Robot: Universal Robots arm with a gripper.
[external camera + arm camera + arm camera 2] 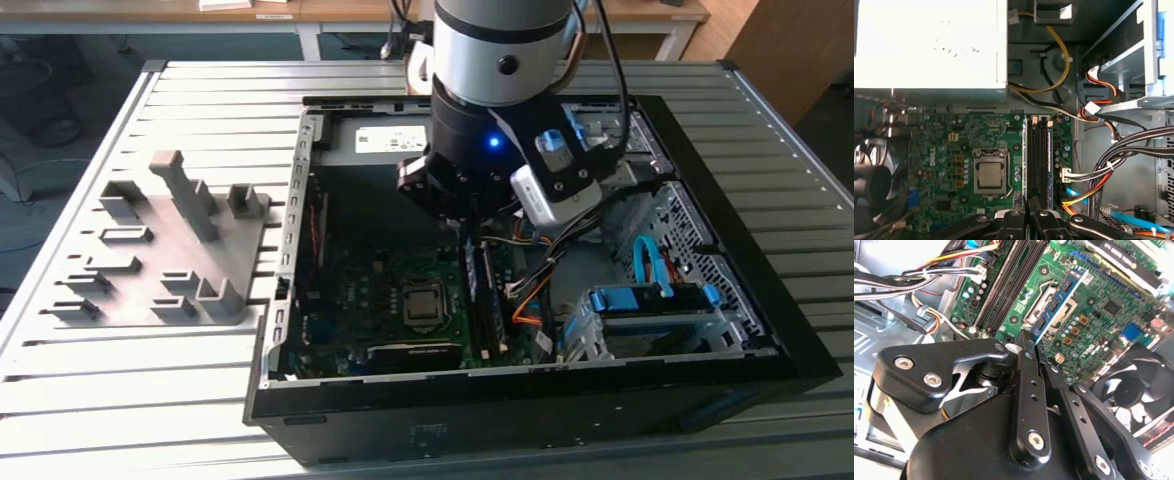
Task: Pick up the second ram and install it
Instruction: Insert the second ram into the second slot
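Gripper is inside the open PC case, low over the motherboard. Fingers are clamped on the second ram. In the first wrist view the stick stands edge-on, just beside the black mem. slots, on the CPU socket side. If it touches a slot, I cannot tell. Grey holder block stands outside the case, at the exterior view's left.

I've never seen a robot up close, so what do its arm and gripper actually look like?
The arm is a silver-grey cylinder ending in a black wrist section with a blue light. Black cables run down beside it, and a pale boxy unit is mounted at the wrist. The gripper is black, with jointed link bars fastened by silvery screws.
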